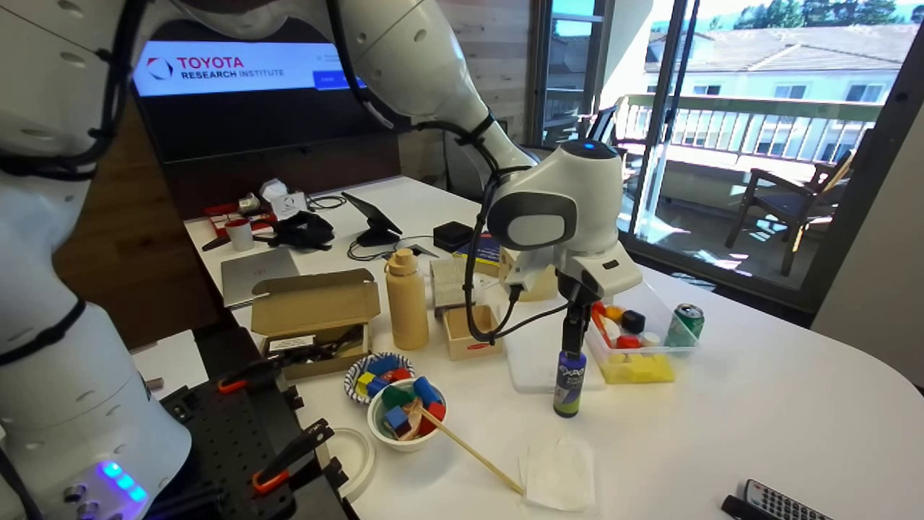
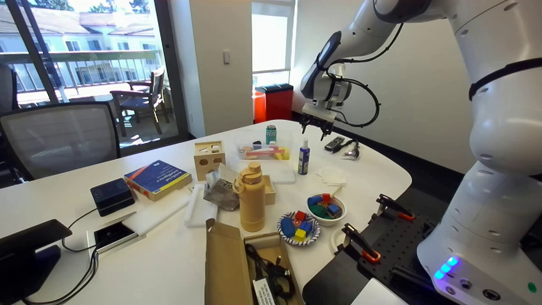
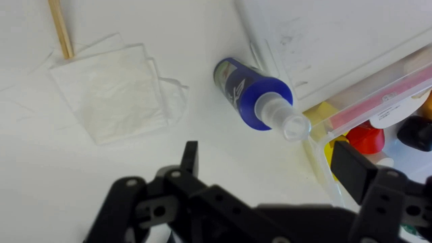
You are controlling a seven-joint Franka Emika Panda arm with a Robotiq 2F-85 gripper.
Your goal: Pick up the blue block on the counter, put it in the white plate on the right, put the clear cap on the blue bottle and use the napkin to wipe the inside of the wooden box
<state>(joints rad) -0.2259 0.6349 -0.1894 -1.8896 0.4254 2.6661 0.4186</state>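
Observation:
My gripper (image 3: 268,158) is open and empty. Its fingertips are above the table near the bottle's top in both exterior views (image 1: 575,343) (image 2: 313,133). The blue bottle (image 3: 236,84) stands upright on the table (image 1: 567,386) (image 2: 303,160). The clear cap (image 3: 281,114) sits on its neck, not between the fingers; it also shows in an exterior view (image 2: 305,144). The napkin (image 3: 111,98) lies flat beside the bottle (image 1: 559,473) (image 2: 332,176). The bowl-like white plate (image 1: 404,442) holds a blue block (image 1: 397,417) and other blocks. The small open wooden box (image 1: 473,343) stands behind.
A clear bin (image 1: 682,350) with toys stands by the bottle, near a green can (image 1: 686,325). A patterned bowl (image 2: 298,241) holds several blocks. A tall yellow bottle (image 2: 253,207) and a cardboard box (image 1: 310,307) stand nearby. A wooden stick (image 1: 469,451) reaches the napkin.

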